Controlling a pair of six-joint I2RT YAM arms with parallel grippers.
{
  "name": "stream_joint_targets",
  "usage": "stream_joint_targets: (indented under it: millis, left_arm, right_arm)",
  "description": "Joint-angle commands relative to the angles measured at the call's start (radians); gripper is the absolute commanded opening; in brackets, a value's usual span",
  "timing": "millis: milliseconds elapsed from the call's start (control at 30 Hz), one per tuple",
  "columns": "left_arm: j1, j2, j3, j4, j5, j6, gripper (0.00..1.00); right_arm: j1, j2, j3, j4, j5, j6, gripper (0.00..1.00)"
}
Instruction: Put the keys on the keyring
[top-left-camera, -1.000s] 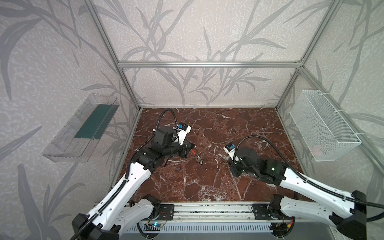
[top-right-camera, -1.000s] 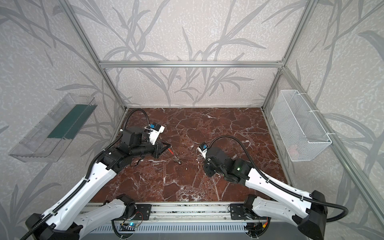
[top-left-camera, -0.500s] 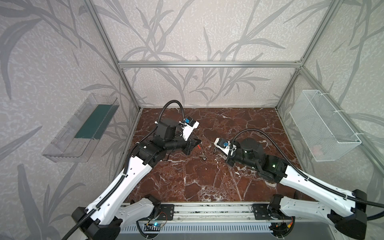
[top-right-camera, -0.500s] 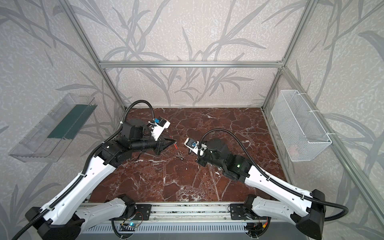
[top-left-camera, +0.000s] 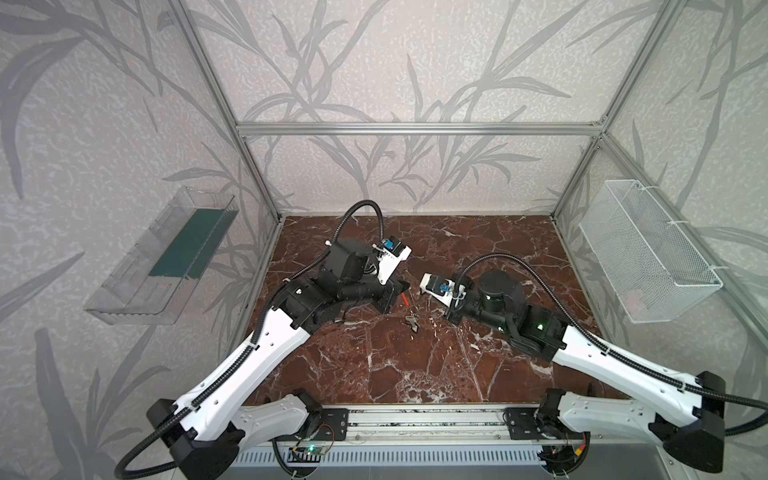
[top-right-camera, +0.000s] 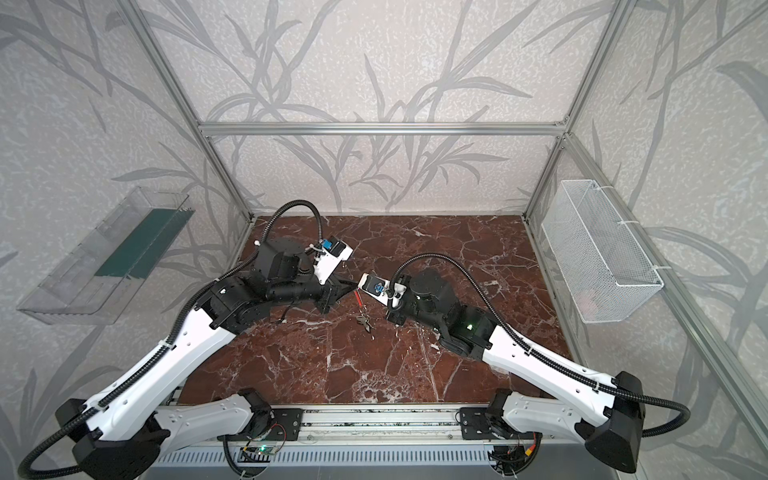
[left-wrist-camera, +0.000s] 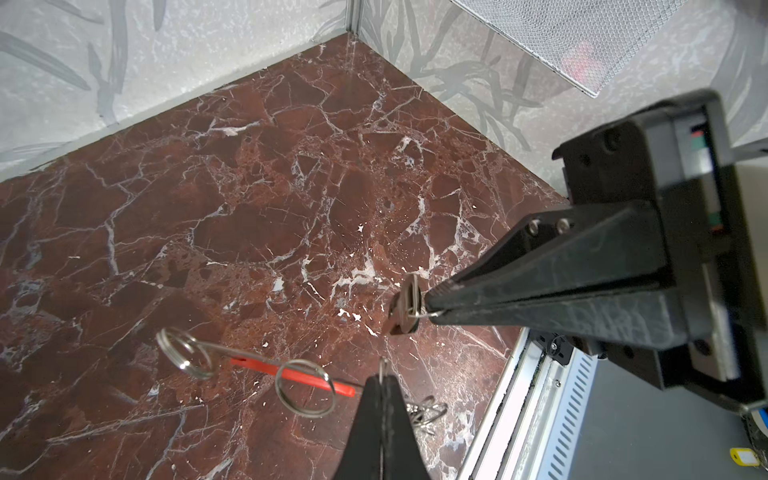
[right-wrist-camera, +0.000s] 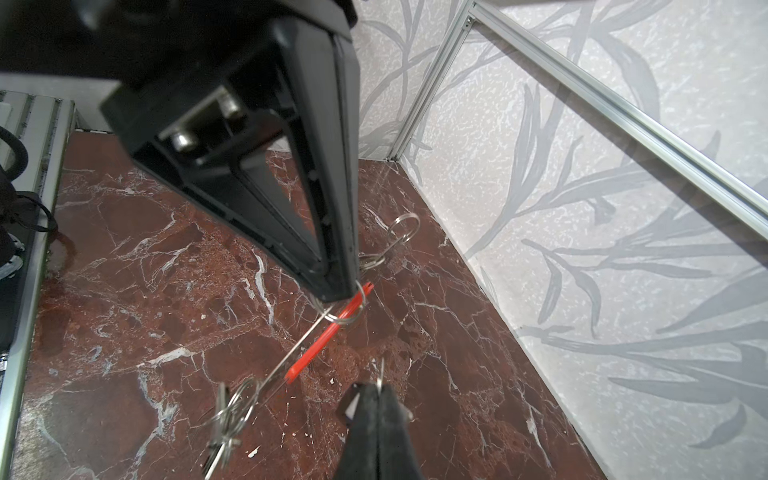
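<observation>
The keyring (left-wrist-camera: 291, 371) is a thin wire loop with a red stretch (right-wrist-camera: 328, 336), and small split rings (left-wrist-camera: 305, 388) are threaded on it. My left gripper (left-wrist-camera: 384, 376) is shut on the wire and holds it above the marble floor. In both top views the red stretch (top-left-camera: 405, 299) (top-right-camera: 358, 297) shows between the two arms. A bunch of keys (right-wrist-camera: 222, 424) (top-left-camera: 411, 323) hangs from the loop. My right gripper (right-wrist-camera: 380, 388) is shut on a thin wire, with one silvery key (left-wrist-camera: 405, 307) just beyond the fingertips. That key is a short way from the left gripper's tip (right-wrist-camera: 338, 293).
A white mesh basket (top-left-camera: 648, 253) hangs on the right wall and a clear plastic tray (top-left-camera: 166, 257) on the left wall. The aluminium rail (top-left-camera: 415, 428) with both arm bases runs along the front edge. Cables loop above both wrists.
Both arms have swung inward and risen toward the middle. The two gripper tips now stand close together, with the keyring and its hanging keys carried along by the left one.
</observation>
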Motion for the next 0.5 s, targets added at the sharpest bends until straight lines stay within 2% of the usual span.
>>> stream_joint_targets:
  millis: [0,467]
  left_arm:
    - [-0.011,0.010,0.041,-0.006,-0.028,0.012,0.00]
    - [-0.039,0.029,0.049,-0.021,-0.043,0.025,0.00]
  right_arm:
    - [-0.002,0.007,0.033,0.030,-0.018,-0.016,0.00]
    - [0.002,0.023,0.048,0.042,-0.002,-0.017,0.00]
